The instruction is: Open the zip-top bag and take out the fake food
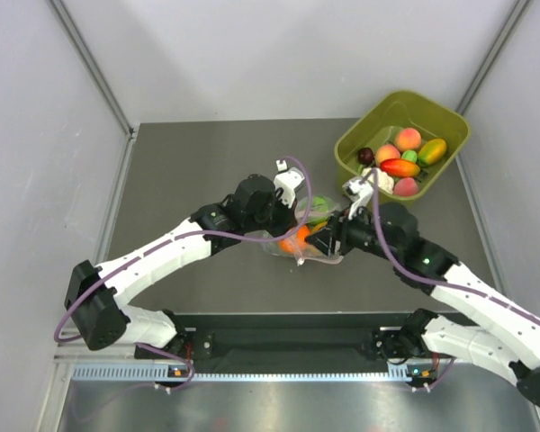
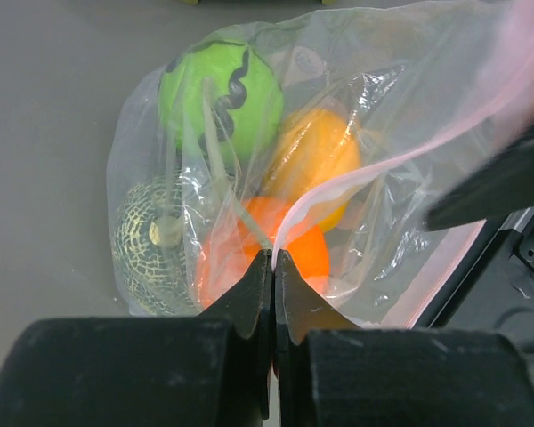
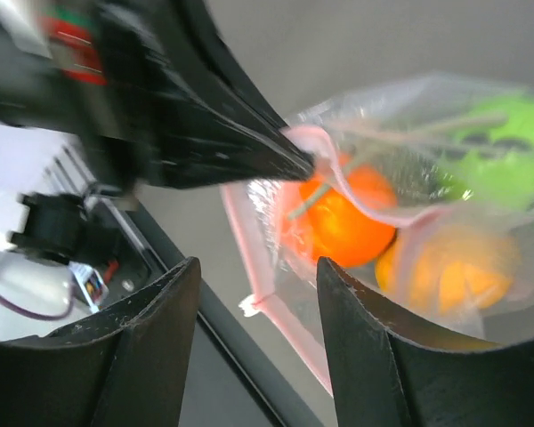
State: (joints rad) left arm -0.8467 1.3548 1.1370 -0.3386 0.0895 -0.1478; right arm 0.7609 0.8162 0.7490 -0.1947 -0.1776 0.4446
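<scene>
Pinching the pink zip strip [image 2: 338, 184] of the zip-top bag [image 2: 400, 151] at frame centre, the left gripper [image 2: 273, 267] is clamping tight. The right gripper [image 3: 258, 267] is hanging half open beside the bag's mouth, gripping nothing. The fake food [image 2: 221, 93] is sitting inside the bag, mid-table [image 1: 180, 180] in the overhead view.

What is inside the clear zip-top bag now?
Through the zip-top bag show a green striped fruit, a yellow-orange fruit, an orange fruit and a netted melon. The left tool covers the near part.
</scene>
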